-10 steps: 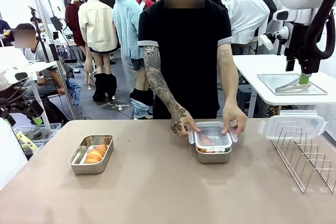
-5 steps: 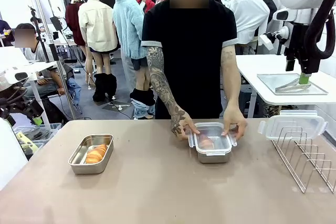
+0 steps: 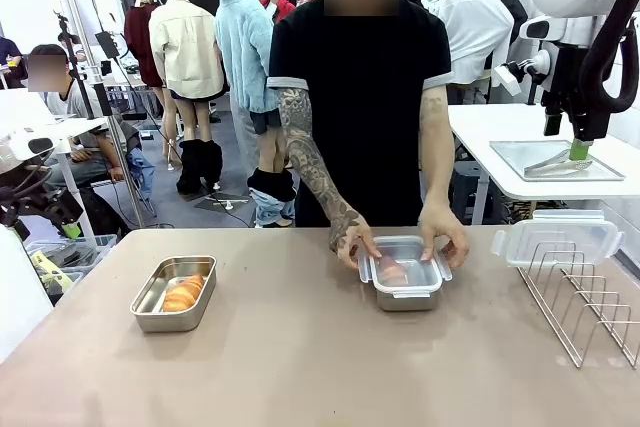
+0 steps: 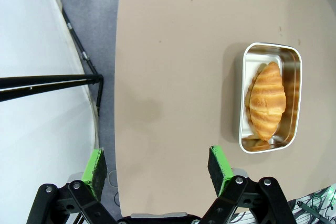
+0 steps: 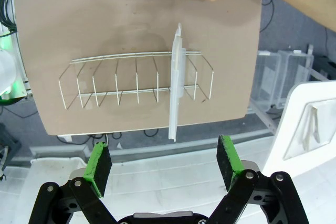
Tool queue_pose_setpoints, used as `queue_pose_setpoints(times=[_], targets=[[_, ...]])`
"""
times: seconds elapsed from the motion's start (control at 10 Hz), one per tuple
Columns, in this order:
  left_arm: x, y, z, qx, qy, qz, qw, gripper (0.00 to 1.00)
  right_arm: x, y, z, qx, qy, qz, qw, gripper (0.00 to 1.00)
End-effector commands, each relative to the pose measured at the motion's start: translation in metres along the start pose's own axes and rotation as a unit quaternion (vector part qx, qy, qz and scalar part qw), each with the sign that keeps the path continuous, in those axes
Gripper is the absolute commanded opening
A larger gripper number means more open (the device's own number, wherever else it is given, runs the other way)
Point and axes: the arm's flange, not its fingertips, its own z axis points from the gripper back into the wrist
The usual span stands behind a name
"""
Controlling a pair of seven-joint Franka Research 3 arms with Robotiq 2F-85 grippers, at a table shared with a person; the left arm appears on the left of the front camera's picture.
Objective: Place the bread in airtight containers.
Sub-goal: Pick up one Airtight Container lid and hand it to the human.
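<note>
Beige and mostly bare, the table (image 3: 300,367) carries two steel boxes. Near its left end sits the open box (image 3: 174,293), lidless, with a croissant (image 3: 184,293) lying lengthwise inside. Toward the middle right, the person's right hand (image 3: 352,243) and left hand (image 3: 445,241) press on the clear lid of the second box (image 3: 407,282). A second croissant (image 3: 392,271) shows dimly through the plastic. A spare lid (image 3: 556,237) stands on edge in the wire rack (image 3: 590,297) at the right end.

I'd judge the pastry light, soft and flaky. It would crush under a firm pinch, so a loose hold across its thick middle suits it. The spare lid looks thin, light and smooth, and is likely slippery. Its upper rim, standing clear of the wires, seems the place to take it. The open box is stiff but may skate on the table when pressed.

The left arm's jaws hang high at the table's left edge, well away from the open box, green pads (image 4: 95,166) wide apart and empty. The right arm's jaws hang high over the table edge near the wire rack, equally apart, holding nothing.
</note>
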Motion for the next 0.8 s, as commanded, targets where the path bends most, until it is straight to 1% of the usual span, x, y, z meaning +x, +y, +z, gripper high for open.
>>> queue_pose_setpoints(times=[0.0, 0.7], targets=[[-0.0014, 0.0013, 0.0014, -0.002, 0.001, -0.007, 1.0, 1.0, -0.0007, -0.0014, 0.0019, 0.0, 0.007, 0.002, 1.0, 1.0], [-0.0014, 0.0013, 0.0014, -0.002, 0.001, -0.007, 1.0, 1.0, -0.0007, -0.0014, 0.0019, 0.0, 0.007, 0.002, 1.0, 1.0]])
